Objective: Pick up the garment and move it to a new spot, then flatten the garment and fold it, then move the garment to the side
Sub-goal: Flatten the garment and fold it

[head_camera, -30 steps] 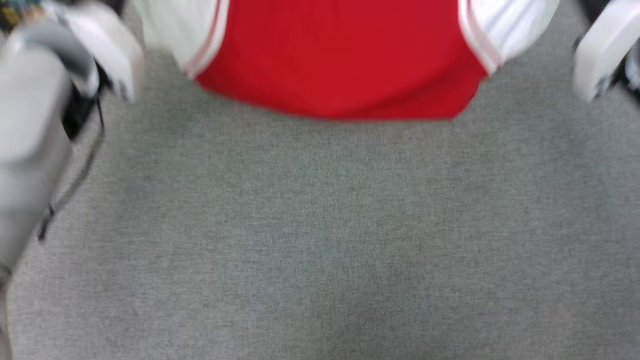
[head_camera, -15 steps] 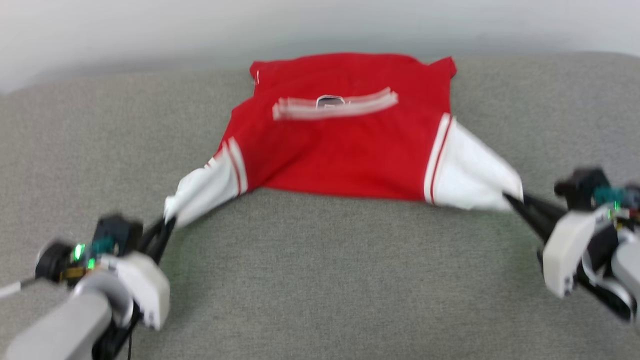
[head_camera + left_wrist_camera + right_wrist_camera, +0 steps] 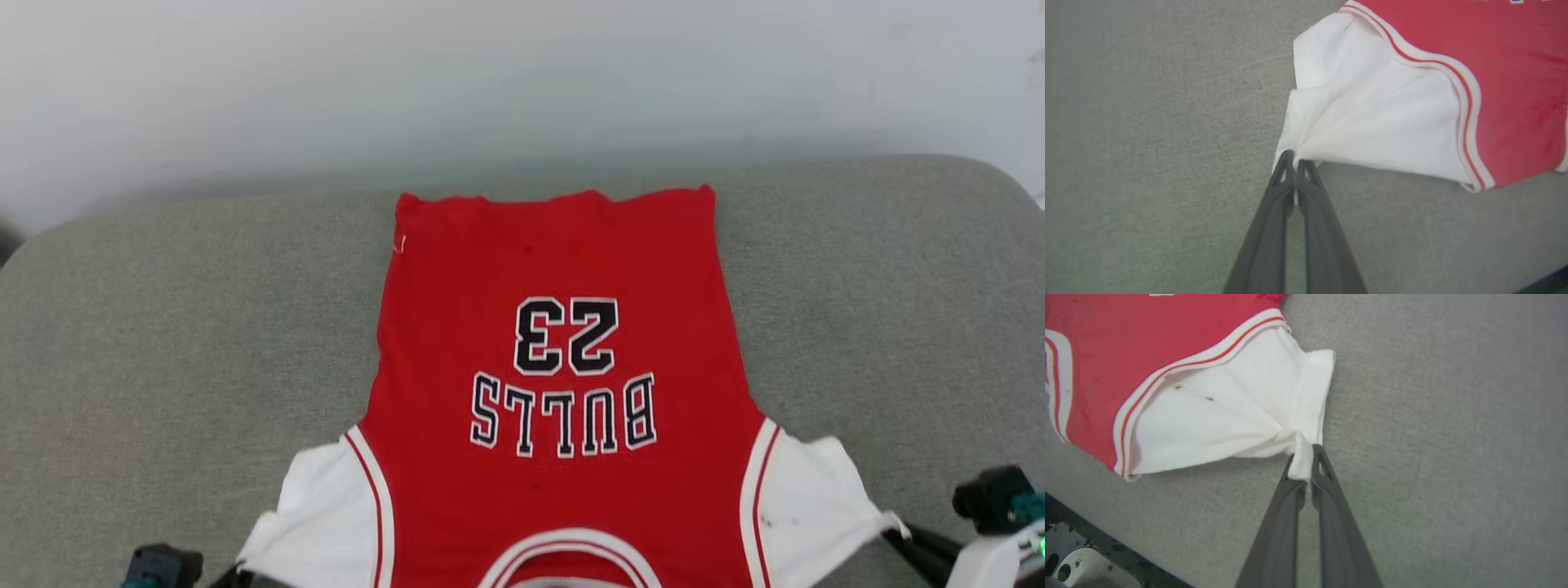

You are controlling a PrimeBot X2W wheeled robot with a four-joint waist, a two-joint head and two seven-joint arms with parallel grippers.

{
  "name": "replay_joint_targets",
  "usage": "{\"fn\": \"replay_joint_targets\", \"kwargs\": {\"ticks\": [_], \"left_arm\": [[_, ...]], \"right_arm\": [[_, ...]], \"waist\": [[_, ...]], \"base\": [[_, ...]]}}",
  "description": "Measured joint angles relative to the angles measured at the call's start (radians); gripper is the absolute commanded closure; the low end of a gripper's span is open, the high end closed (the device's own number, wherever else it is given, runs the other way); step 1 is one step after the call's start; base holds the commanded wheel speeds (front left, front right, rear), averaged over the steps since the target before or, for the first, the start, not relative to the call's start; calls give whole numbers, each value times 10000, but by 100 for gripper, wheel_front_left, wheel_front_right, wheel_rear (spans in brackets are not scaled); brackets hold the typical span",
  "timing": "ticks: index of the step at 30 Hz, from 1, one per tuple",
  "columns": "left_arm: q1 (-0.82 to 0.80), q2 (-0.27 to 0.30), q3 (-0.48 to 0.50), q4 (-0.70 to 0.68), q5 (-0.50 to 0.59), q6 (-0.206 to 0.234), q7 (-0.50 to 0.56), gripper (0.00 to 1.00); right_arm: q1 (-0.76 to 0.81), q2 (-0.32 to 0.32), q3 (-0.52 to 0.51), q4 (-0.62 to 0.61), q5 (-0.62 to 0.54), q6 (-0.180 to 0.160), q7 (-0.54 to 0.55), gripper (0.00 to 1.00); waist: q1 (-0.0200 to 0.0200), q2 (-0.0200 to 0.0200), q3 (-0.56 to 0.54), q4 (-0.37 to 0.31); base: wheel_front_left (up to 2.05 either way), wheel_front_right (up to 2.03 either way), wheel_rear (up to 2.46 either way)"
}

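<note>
while the garment (image 3: 563, 392) lies spread on the grey upholstered surface (image 3: 163, 343), print side up, both grippers are clamped on its sleeves. in the left wrist view the left gripper (image 3: 1295, 163) has its two dark fingers pressed together on a pinch of white cloth at the outer edge of the left sleeve (image 3: 1372, 106), and the fabric fans out from that pinch in shallow creases towards the red-and-white stripe trim. in the right wrist view the right gripper (image 3: 1306, 459) is likewise closed on a gathered fold at the corner of the right sleeve (image 3: 1216, 420), with a tuft of white cloth standing between the fingertips; a few small dark specks (image 3: 1208, 399) mark that sleeve. from the head camera the red body runs away from the robot down the middle of the surface, its hem (image 3: 555, 198) at the far end near the pale wall (image 3: 490, 82) and its striped collar (image 3: 571, 543) at the near edge of the view. the black, white-outlined lettering (image 3: 563, 376) reads upside down from here, the number farther from the robot than the word. the two sleeves are drawn outward to either side, each one pulled to a point where it is gripped. the red panel lies mostly flat, with slight ripples along its long sides.
</note>
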Motion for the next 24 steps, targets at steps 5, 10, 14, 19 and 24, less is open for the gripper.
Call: {"fn": "replay_joint_targets", "kwargs": {"ticks": [5, 10, 14, 19, 24], "left_arm": [[770, 276, -42, -598, -477, 270, 98, 100], [1034, 403, -203, -1166, -550, 474, 345, 100], [920, 422, -314, -1453, -163, 662, 441, 100], [498, 387, -405, -1858, 247, 817, 602, 100], [255, 431, -318, -2311, 497, 1076, 591, 100]], "right_arm": [[1370, -180, -709, -489, 73, 2, 688, 100], [2261, -324, -1323, -1118, 50, 0, 1482, 100], [2399, -362, -2034, -1639, -182, 0, 1910, 70], [2372, -497, -2953, -2506, -245, 6, 2685, 0], [1380, -1198, -4587, -3296, -385, 0, 3139, 0]], "waist": [[0, 0, -229, -5], [0, 0, -310, 62], [0, 0, -318, 162], [0, 0, -174, 275], [2, 0, 225, 366]], "base": [[0, 0, 0], [0, 0, 0], [0, 0, 0], [0, 0, 0], [0, 0, 0]]}}
